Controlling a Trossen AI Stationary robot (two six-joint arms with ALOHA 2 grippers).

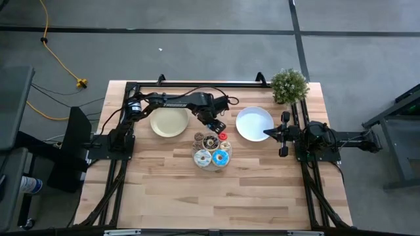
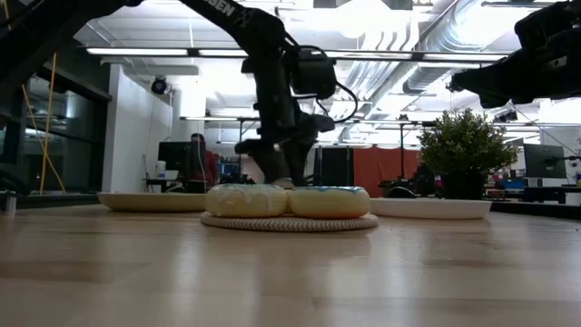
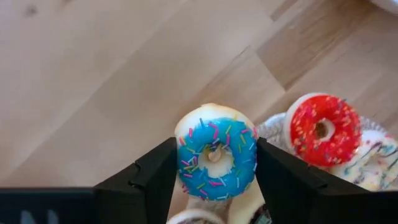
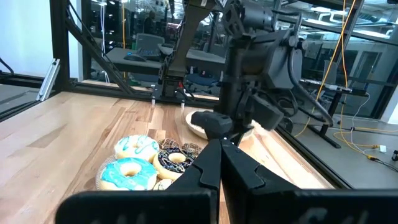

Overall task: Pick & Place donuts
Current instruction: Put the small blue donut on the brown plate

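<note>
Donuts on wood table (image 1: 249, 190), two arms.
Left gripper (image 3: 214, 180): fingers closed against a blue-iced sprinkled donut (image 3: 216, 160) held between them; red donut (image 3: 323, 129) just beside it, white-iced donuts (image 3: 373, 165) beyond that. Tan plate (image 1: 169, 122) near its other side. Right gripper (image 4: 219, 163): fingers shut, empty, waiting over the white plate (image 1: 253, 123), well apart from the donut pile (image 1: 211, 151).

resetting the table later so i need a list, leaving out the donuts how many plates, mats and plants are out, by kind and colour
tan plate: 1
white plate: 1
woven round mat: 1
potted plant: 1
total: 4
</note>
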